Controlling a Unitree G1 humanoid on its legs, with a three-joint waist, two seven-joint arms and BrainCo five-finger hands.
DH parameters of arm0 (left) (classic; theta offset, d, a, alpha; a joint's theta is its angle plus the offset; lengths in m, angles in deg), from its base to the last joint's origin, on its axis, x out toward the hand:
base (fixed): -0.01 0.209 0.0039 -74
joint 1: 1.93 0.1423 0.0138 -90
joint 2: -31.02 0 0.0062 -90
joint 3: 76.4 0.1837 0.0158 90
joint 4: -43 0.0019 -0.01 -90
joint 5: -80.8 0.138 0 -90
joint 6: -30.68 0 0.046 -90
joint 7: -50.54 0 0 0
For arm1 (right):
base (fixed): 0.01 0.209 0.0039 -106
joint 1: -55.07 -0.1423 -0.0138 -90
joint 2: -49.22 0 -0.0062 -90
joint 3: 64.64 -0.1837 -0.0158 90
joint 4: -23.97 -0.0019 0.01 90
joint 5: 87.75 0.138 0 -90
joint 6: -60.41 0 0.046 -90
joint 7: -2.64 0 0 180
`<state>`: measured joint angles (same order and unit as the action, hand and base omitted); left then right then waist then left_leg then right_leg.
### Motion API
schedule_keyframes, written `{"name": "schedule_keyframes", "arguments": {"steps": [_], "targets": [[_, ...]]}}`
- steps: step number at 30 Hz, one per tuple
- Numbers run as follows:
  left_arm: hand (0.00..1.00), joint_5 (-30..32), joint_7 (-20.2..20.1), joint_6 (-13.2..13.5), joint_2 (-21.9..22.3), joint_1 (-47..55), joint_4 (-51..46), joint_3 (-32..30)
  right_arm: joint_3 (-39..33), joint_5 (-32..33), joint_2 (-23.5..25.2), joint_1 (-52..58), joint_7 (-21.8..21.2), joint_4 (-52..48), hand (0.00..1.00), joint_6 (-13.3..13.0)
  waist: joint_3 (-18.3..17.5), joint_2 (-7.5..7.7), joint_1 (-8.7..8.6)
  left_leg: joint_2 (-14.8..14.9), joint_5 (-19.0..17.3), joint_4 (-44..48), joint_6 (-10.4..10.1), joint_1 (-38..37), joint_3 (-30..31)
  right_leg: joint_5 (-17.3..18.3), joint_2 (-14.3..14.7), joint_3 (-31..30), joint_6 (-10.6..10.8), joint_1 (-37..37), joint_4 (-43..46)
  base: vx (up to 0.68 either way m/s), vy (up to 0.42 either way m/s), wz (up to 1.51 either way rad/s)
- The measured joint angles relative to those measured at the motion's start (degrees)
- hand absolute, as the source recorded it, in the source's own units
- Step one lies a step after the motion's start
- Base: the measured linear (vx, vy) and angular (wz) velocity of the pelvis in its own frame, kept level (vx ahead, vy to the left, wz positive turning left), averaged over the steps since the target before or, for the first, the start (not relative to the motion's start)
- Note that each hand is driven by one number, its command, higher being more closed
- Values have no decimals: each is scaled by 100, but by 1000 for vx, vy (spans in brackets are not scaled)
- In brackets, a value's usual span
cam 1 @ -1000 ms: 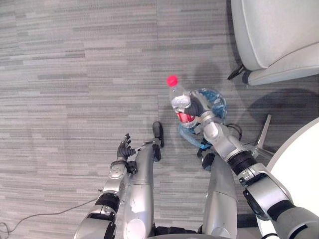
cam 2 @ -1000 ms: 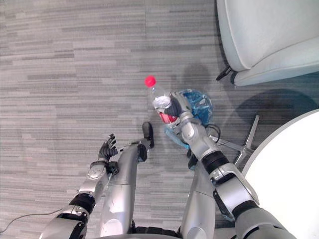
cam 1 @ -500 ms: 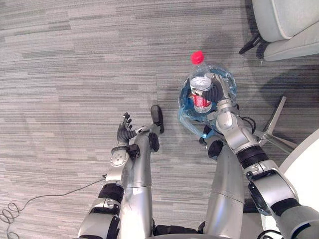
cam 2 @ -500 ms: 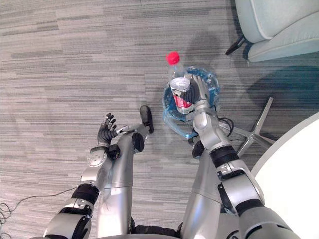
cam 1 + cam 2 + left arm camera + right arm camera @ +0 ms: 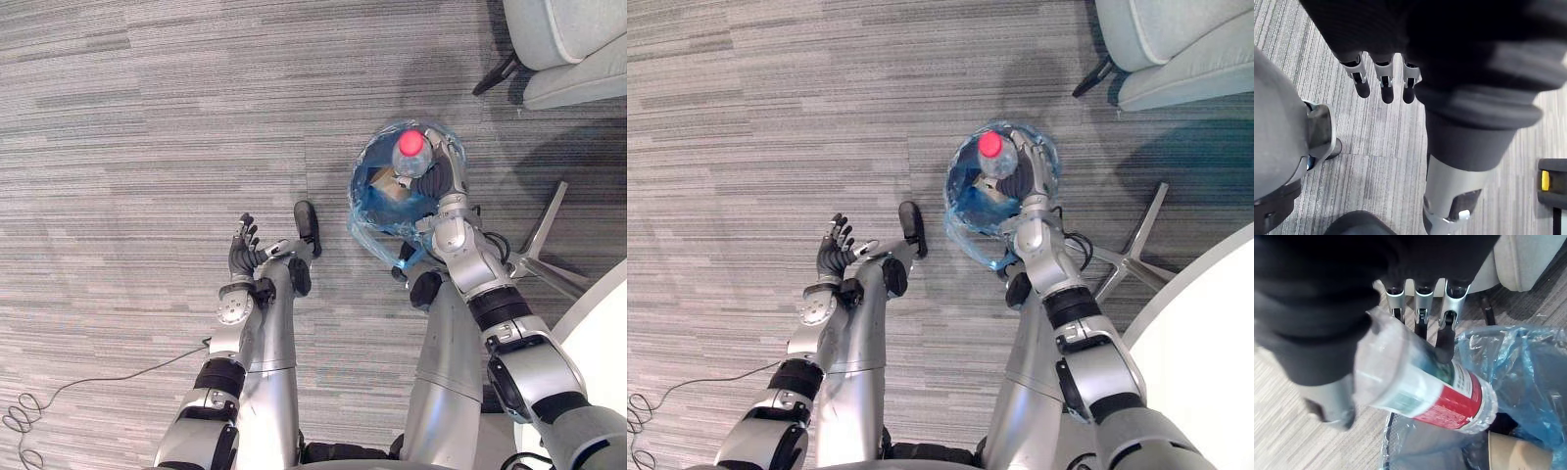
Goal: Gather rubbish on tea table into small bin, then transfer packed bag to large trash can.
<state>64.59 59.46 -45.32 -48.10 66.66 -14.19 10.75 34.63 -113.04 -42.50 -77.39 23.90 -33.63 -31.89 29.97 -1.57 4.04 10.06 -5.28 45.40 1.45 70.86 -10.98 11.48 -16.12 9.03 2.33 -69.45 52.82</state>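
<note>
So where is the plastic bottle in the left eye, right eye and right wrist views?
Left eye view: bottle, red cap up, upper right of centre, in the right hand.
Right eye view: bottle, above centre, slightly right.
Right wrist view: bottle in the middle, gripped by the fingers.
Shared landmark: blue bin bag beneath it.

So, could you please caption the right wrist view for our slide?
Right hand holds a plastic bottle over the blue-lined small bin.

The bottle (image 5: 412, 147) hides part of the inside of the bin (image 5: 363, 202); the chair (image 5: 573, 39) is cut off.
</note>
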Motion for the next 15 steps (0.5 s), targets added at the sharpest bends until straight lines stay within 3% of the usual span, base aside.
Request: {"name": "schedule_keyframes", "arguments": {"steps": [10,15], "targets": [[0,2,-1,-5,22,0,-28,-6,35,1,179,637,-71,-416,0,-7,3,7,-4,102,1,30,-1,-22,-10,-11,90,-9,-17,15,-12,-24,-9,-4],[0,4,-9,-36,1,5,-34,-6,338,-4,290,903,-312,-935,0,-181,52,107,-38,153,34,-35,-55,-185,-34,-15,149,-26,-24,129,-45,-44,-22,-6]]}}
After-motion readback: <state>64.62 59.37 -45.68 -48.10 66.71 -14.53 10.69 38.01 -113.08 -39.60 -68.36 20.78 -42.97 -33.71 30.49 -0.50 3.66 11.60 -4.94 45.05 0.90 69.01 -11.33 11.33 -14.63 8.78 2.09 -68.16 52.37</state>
